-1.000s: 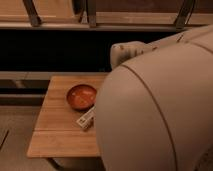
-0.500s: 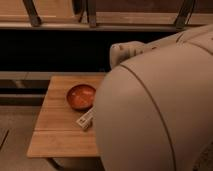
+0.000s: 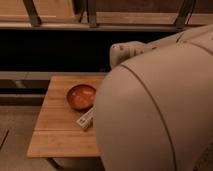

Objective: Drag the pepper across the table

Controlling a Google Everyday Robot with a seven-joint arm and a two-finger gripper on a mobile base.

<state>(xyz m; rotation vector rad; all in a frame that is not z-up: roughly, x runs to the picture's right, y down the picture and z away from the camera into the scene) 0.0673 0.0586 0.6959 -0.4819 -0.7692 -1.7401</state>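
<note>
The claw [image 3: 85, 118], spread wide with nothing seen held, is set high over the tabletop [image 3: 55, 135] just near-right of the bowl [image 3: 81, 96], while the pepper is hidden, so its direction cannot be told.

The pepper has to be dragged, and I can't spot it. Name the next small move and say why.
Probably draw the arm back a little. Its casing hides much of the table and the end effector behind it; no pepper shows, only a bowl and a small pale thing at the casing's edge.
</note>
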